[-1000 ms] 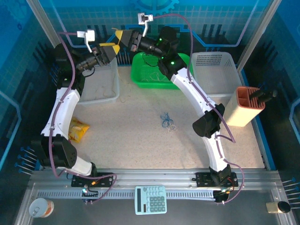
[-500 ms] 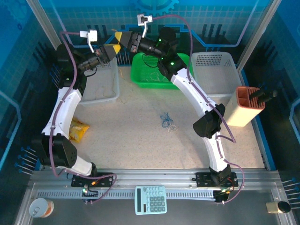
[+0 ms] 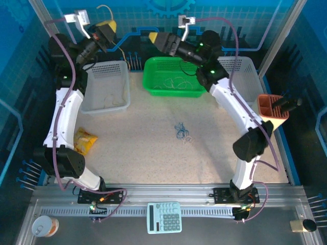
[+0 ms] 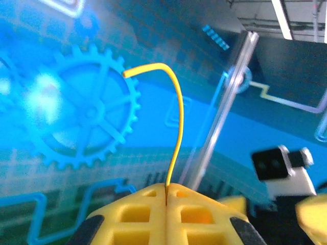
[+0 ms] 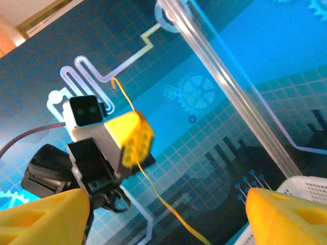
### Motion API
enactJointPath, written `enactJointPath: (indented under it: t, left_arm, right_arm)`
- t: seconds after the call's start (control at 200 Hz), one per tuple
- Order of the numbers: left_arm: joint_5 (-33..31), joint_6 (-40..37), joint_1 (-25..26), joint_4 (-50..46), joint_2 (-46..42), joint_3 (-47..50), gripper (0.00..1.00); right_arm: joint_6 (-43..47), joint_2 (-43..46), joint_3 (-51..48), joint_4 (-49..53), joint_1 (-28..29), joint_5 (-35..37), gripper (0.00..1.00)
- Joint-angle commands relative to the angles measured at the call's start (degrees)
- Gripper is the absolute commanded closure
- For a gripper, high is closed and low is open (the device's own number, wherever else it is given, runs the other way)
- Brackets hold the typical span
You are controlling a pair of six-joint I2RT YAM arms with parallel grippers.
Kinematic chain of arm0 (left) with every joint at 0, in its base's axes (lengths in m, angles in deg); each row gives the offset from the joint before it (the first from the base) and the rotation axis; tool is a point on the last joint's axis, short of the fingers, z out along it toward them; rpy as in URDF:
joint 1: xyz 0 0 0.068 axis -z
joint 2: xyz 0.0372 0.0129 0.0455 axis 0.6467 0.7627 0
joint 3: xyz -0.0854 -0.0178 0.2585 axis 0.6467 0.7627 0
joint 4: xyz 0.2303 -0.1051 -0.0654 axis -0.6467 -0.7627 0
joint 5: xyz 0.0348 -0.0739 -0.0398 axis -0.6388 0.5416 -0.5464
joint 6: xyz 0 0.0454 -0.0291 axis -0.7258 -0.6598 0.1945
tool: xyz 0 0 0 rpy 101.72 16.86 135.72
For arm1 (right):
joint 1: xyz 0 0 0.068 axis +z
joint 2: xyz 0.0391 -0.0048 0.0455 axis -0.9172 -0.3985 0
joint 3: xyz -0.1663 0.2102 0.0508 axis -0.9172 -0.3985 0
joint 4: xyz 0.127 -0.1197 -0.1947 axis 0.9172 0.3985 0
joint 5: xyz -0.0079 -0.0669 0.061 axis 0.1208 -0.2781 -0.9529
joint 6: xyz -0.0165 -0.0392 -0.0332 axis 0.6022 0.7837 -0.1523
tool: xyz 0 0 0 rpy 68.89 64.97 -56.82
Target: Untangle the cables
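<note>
The left gripper (image 4: 166, 190) pinches a thin yellow cord (image 4: 177, 117) at its jaw tips. The right gripper (image 5: 168, 204) has its jaws wide apart, holding nothing. The cord looks light, soft and bendy, so it may slip; I would pinch the tail just under the left jaws. The left wrist view shows the short end curling above the jaws. The right wrist view shows the long tail hanging below. More cords (image 3: 180, 130) lie far under both jaws.

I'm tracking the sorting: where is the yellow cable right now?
The yellow cable is pinched in the shut left gripper, held high at the far left of the top view, near the grey basket.
</note>
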Motion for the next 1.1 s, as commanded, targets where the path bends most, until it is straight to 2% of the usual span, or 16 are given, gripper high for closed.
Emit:
enactJointPath:
  t: [0.0,0.17,0.275,0.525,0.7,0.785,0.915,0.99,1.095]
  left_arm:
    - [-7.69,-5.52,-1.48,-3.09,1.71,-3.87,1.00]
    - [-15.73,-13.18,-2.92,-6.21,3.15,-4.05,1.00]
    - [-18.91,-16.15,-4.36,-7.01,5.30,-4.08,1.00]
    - [-18.96,-16.70,-7.43,-9.16,12.49,-2.44,1.00]
    - [-17.80,-13.76,-7.52,-9.02,12.46,7.45,1.00]
    - [-16.97,-11.18,-7.39,-6.50,11.27,14.71,0.90]
    - [-16.54,-10.00,-7.21,-6.89,9.64,21.10,0.62]
    - [-17.36,-10.04,-7.21,-7.58,7.82,22.69,0.37]
    - [-17.67,-11.02,-7.21,-10.45,5.32,21.40,0.22]
  right_arm:
    - [1.96,6.70,-8.67,-1.98,-2.03,0.50,0.19]
    - [5.58,16.75,-24.70,1.80,-5.01,1.21,0.19]
    - [11.10,22.94,-32.06,8.70,-5.97,2.99,0.19]
    - [21.94,35.07,-44.40,23.71,-5.56,9.33,0.18]
    - [25.40,38.23,-49.34,30.07,-4.16,15.21,0.19]
    - [26.40,38.70,-51.57,30.86,-3.65,17.44,0.19]
    - [26.79,38.52,-54.35,31.29,-3.29,19.12,0.19]
    - [26.82,38.61,-55.69,31.16,-3.13,19.79,0.19]
    - [26.96,39.04,-57.24,30.79,-2.86,20.61,0.19]
